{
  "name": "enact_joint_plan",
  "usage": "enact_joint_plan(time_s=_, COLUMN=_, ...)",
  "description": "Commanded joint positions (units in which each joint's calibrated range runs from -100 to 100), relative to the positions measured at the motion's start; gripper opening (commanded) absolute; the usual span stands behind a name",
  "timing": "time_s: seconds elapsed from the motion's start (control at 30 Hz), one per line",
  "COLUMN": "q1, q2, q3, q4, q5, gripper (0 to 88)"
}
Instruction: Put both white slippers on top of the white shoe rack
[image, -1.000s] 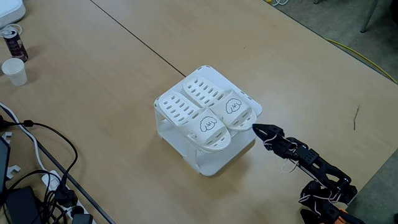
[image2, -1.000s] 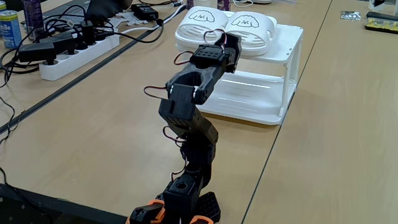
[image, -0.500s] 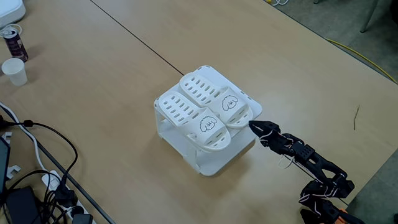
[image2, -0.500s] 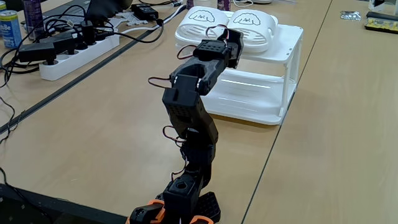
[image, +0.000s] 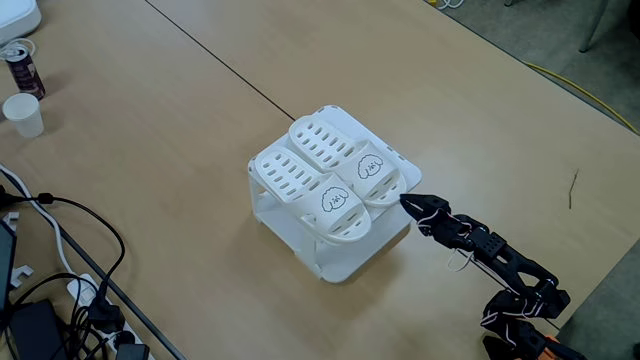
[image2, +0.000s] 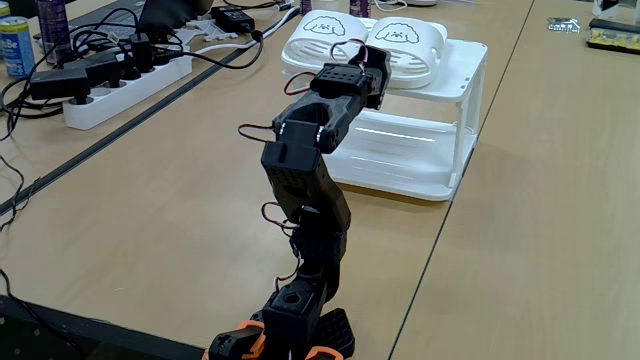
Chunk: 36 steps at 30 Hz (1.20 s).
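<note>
Sitting side by side on the rack (image: 335, 262), both slippers (image: 325, 193), jaws (image: 406, 203) pressed together at the rack's near edge

— Where do the two white plastic slide slippers (image: 330, 178) sit?

— Side by side on the flat top of the boxy white plastic shoe rack (image: 262, 196), straps toward four o'clock.

— And the black two-finger gripper (image: 406, 203)?

— At the rack's four o'clock corner, tip just beside the nearer strap; I can't tell whether it touches.
</note>
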Motion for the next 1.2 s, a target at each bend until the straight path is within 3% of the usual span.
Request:
enact_joint_plan(time_s=0.0, q1=-3.46, q2=-6.40, q3=-3.83, q4=-0.08, q5=0.42, gripper=0.7)
enact_joint_plan(time_s=0.5, q1=-24.93, q2=-11.19, q3=7.26, q4=0.00, q5=0.42, gripper=0.7)
enact_joint_plan(time_s=1.17, q1=-22.46, q2=9.42, q3=-10.96, q4=-0.08, q5=0.42, gripper=0.7)
